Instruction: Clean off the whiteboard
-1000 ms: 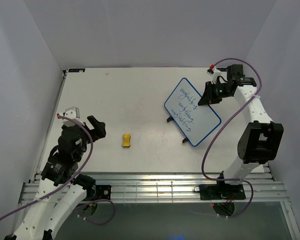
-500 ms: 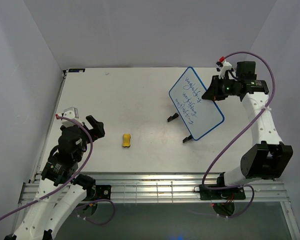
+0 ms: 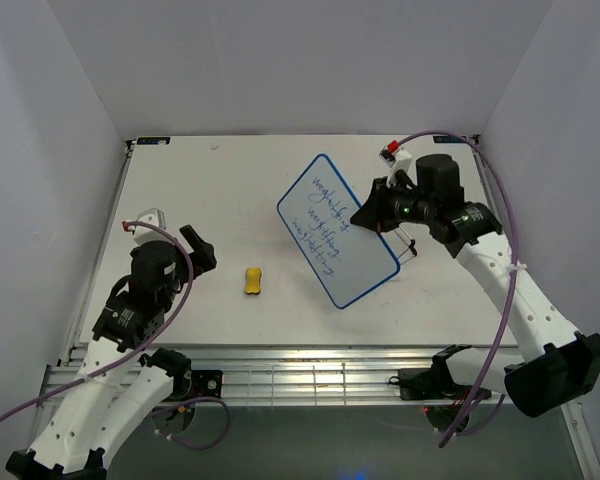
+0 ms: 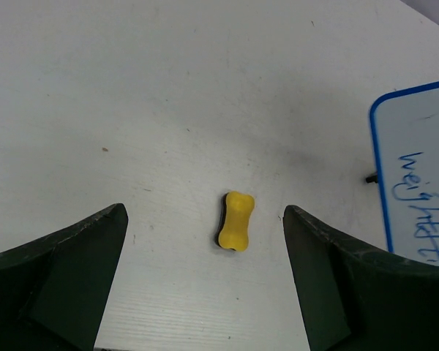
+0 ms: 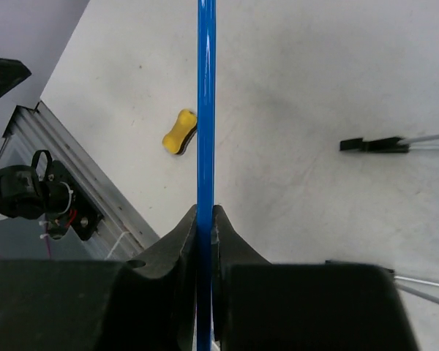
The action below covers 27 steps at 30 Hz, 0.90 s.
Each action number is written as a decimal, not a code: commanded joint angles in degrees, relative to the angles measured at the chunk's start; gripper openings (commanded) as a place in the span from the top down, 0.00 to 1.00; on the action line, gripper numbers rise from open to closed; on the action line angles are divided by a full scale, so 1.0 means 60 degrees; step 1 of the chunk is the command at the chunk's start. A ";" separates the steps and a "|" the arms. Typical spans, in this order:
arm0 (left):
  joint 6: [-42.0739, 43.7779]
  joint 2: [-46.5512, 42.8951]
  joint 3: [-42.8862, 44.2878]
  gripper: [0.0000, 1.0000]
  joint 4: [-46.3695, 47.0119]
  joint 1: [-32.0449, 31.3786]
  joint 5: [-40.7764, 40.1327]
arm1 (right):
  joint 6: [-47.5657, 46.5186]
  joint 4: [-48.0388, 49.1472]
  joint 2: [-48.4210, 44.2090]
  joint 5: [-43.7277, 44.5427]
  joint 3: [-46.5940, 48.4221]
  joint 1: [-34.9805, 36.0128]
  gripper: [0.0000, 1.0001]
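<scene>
We see the right tool clamped on the thin blue rim of the small rectangular whiteboard with rounded corners and blue handwriting; its wrist view shows that rim edge-on, pinched between both jaws. The board sits centre-right in the overhead frame, tilted with its written face up, and appears raised off the white counter; we judge it is held this way to steady it and present the writing for wiping. The left tool, at lower left, has its jaws spread wide and holds nothing; the small yellow bone-shaped eraser block lies flat on the counter just right of it, framed between those jaws in the left wrist view, so we take it as lined up for a pick; no writing is wiped yet.
</scene>
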 commanded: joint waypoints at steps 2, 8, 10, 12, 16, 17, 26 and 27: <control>-0.0703 0.0861 0.0406 0.02 0.0245 -0.0059 0.1438 | 0.1360 0.1783 -0.0460 0.1394 -0.1380 0.0719 0.92; -0.1422 0.3893 0.0787 0.02 0.0011 -0.0132 0.1748 | 0.1303 0.2341 -0.0548 0.1395 -0.2467 0.1174 0.92; -0.1437 0.4536 0.0831 0.02 0.0244 -0.0380 0.1660 | 0.1127 0.2268 -0.0636 0.1497 -0.2819 0.1218 0.92; -0.1452 0.4948 0.0919 0.02 0.0391 -0.0832 0.1514 | 0.1053 0.2239 -0.0884 0.1644 -0.3198 0.1233 0.92; -0.1073 0.6264 0.0905 0.02 0.0888 -0.1654 0.1322 | 0.0980 0.2195 -0.1441 0.1878 -0.3683 0.1263 0.92; -0.0970 0.6544 0.0963 0.02 0.0919 -0.1946 0.1207 | 0.0980 0.2194 -0.1660 0.1850 -0.3771 0.1263 0.92; -0.0339 0.8421 0.1403 0.23 0.1036 -0.2241 0.0459 | 0.0892 0.2238 -0.2130 0.1236 -0.4065 0.1321 0.92; -0.0295 0.8567 0.1403 0.24 0.1123 -0.2241 0.0444 | 0.0907 0.2282 -0.2145 0.1162 -0.4080 0.1321 0.92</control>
